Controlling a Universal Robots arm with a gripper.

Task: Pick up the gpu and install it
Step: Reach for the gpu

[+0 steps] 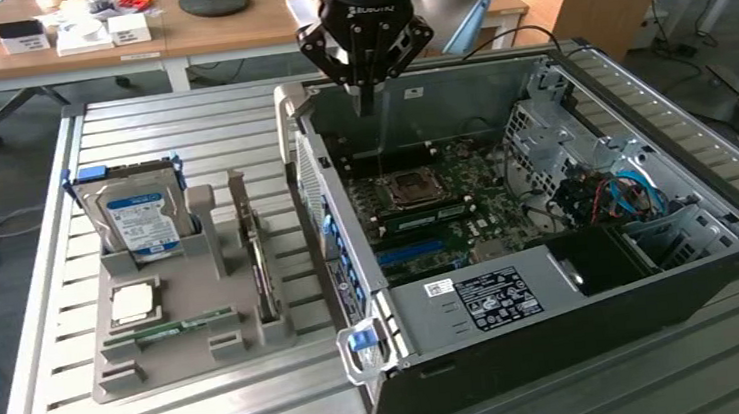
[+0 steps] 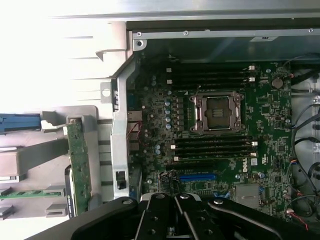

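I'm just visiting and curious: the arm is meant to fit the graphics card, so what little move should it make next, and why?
Probably a sideways shift toward the exterior view's left, to above the gpu. The gripper hangs shut and seemingly empty over the open computer case, while the gpu stands on edge in the grey holder beside the case, untouched.

Soft, even room light. From my wrist, the table [image 2: 30, 55] glared white; the case [image 2: 225, 34] interior lay shadowed.
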